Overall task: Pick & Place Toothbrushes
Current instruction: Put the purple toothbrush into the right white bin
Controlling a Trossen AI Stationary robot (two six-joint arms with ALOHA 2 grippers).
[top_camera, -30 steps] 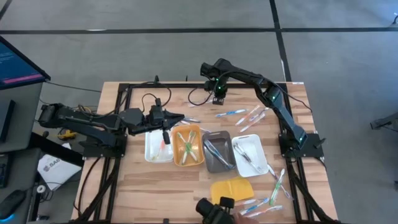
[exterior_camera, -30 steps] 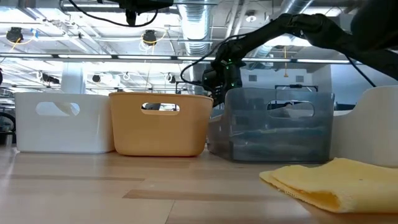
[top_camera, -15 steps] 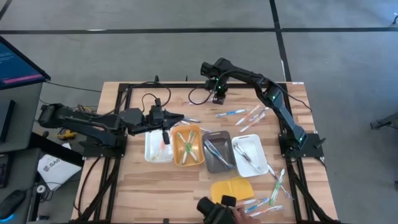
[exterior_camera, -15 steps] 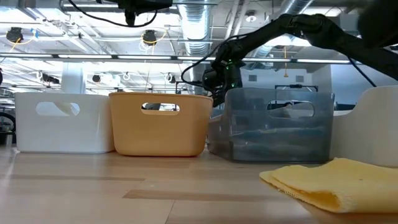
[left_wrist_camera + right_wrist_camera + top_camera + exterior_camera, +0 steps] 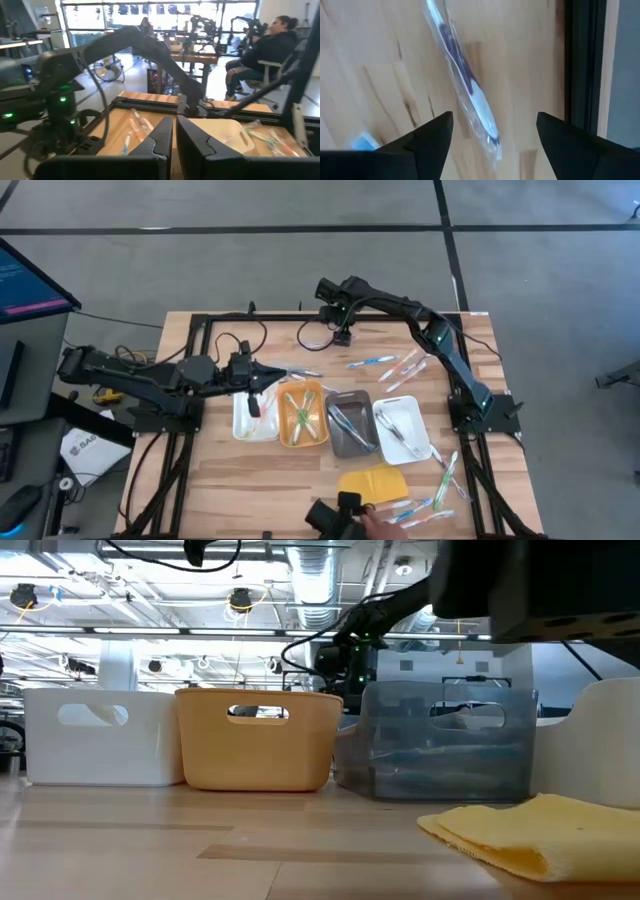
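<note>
right wrist shows wrapped toothbrush [image 5: 465, 85].

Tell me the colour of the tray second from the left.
Orange tray; clearest in the high view.

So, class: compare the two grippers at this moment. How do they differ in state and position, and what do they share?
The left gripper has its fingers shut together, while the right gripper stands open. The left gripper sits by the white tray; the right gripper is at the table's far edge, above a wrapped toothbrush lying on the wood. Both are dark, two-fingered and hold nothing.
</note>
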